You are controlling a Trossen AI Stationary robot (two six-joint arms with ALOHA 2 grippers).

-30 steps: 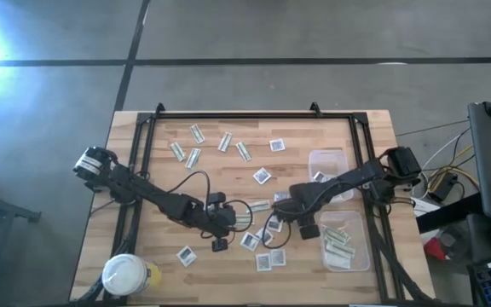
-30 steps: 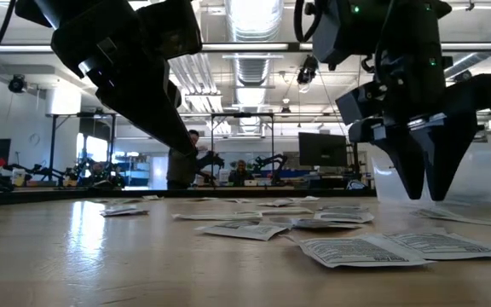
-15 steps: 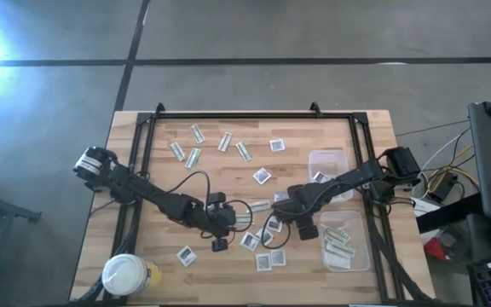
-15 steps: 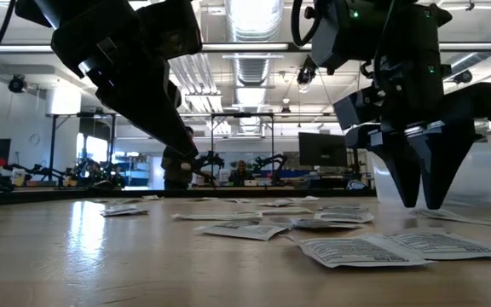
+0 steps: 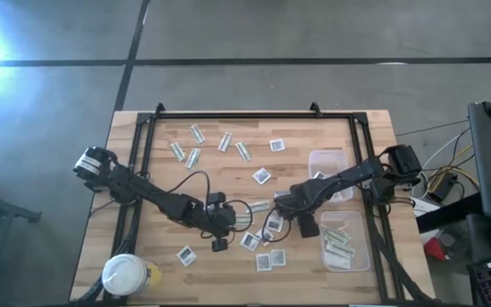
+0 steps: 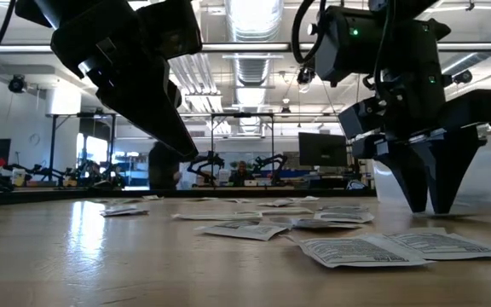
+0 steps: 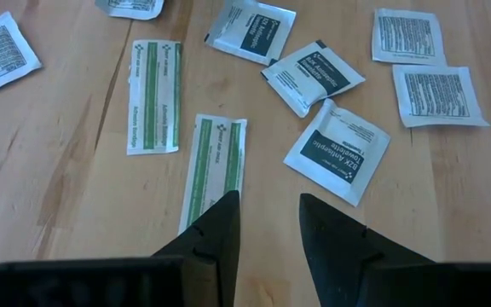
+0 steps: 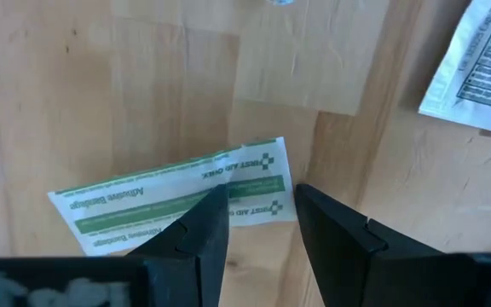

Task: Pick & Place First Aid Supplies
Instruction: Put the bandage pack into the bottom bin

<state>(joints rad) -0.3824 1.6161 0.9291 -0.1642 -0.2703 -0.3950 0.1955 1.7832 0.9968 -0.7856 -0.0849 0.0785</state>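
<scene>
I am in the picking step. My right gripper (image 8: pixel 258 226) hangs low over the middle of the worktop (image 5: pixel 143 247), with its fingers a little apart and nothing between them. Directly under it lies one green-and-white strip (image 8: pixel 177 200), flat on the wood; one short end of the strip sits just below the gap of my fingers. I judge that the next move is to go straight down and close on this end. The strip is thin and lies flat, so the fingertips must almost touch the wood, or they will only slide over it.

My left gripper (image 7: pixel 267 234) waits near the centre too, also partly open and empty, above a second strip (image 7: pixel 214 166) and beside a square white packet (image 7: pixel 337 151).

Many other packets are scattered around, some in a cluster (image 5: pixel 267 247) just in front of both grippers. The clear tub with strips (image 5: pixel 345 241) is near my right arm, at the right side of the worktop, and another tub (image 5: pixel 327 162) is behind it. The way to the tub looks free, but the two grippers are near each other, so I must lift before I turn.
</scene>
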